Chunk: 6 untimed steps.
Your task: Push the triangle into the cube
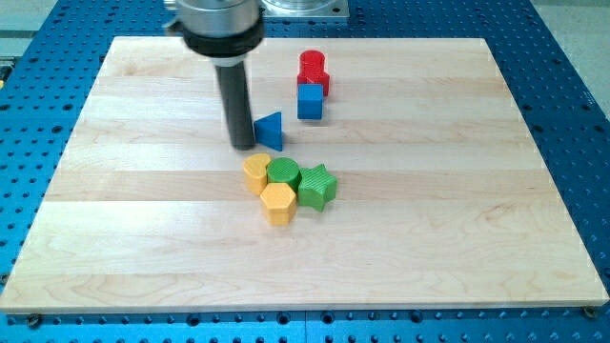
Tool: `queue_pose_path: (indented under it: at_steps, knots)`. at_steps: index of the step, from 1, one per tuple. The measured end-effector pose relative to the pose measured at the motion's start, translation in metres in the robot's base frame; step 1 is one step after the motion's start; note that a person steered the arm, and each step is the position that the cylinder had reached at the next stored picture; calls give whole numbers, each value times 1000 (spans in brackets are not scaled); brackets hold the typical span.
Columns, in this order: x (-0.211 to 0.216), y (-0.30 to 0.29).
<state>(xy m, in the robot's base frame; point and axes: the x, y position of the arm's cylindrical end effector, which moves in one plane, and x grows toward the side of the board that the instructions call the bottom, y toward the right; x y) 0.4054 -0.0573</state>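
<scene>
While the rod stands on the wooden board point(114, 238), my tip point(243, 146) is just left of the blue triangle point(271, 130), seemingly touching it; a bare rod, nothing to open or close. The blue cube point(310, 100) lies near, up and to the view's right, against a red block point(314, 70). A straight rightward shove could likely slip the triangle below the cube. Yellow blocks point(269, 188), a green cylinder point(284, 172) and a green star point(318, 186) cluster below.

Lab; blue perforated bench point(572, 105); wooden board point(429, 229)

My tip point(242, 145) seemingly touches the blue triangle point(271, 131), blue cube point(310, 101) near.
</scene>
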Motion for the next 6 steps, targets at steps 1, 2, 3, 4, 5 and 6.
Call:
queue_pose_path:
  at_steps: [1,2,3,4,5,6]
  knots:
    - [12,0]
    - [21,-12]
    - [15,18]
    - [6,42]
    - [4,53]
    - [15,33]
